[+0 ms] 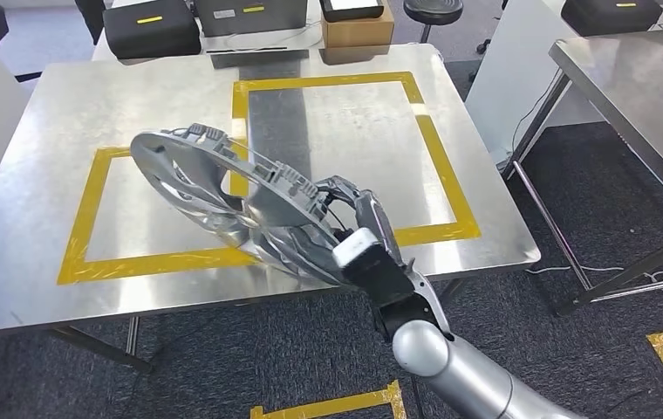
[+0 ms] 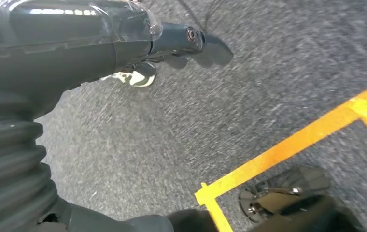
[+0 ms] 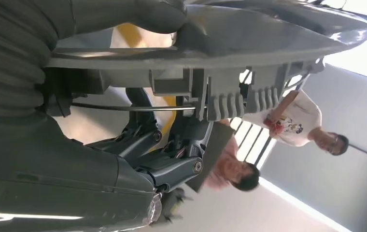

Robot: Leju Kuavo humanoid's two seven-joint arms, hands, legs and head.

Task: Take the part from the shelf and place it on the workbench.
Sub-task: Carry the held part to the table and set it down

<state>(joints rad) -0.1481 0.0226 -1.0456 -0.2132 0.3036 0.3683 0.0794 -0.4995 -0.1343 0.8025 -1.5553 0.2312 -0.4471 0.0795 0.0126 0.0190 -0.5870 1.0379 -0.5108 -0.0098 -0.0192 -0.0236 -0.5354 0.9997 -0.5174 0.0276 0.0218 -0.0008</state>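
Part: grey ring-shaped plastic piece w/ ribbed clips along its rim, held tilted above the workbench; whether its lower edge touches the surface cannot be told. It extends away from the right hand, up and out over the steel top, its far rim above the yellow tape outlines. Right wrist view: same part seen close, rim edge and clip teeth running just beyond the fingers.

Right hand: clamped on the near edge of the part, thumb on one face and dark fingers on the other, w/ the rim between them. Silver forearm comes up from below the workbench's near edge.

Left hand: hangs over the dark carpet, fingers curled in, nothing in them as far as the view shows; yellow floor tape lies below it, off to one side.

Workbench: steel top w/ two rectangular yellow tape frames, one smaller under the part, one larger beyond the right hand. Past its far edge: black cases and a cardboard box. A second steel table stands well off to the right hand's outer side.

Right wrist view background: two persons beyond the hand, well apart from it.
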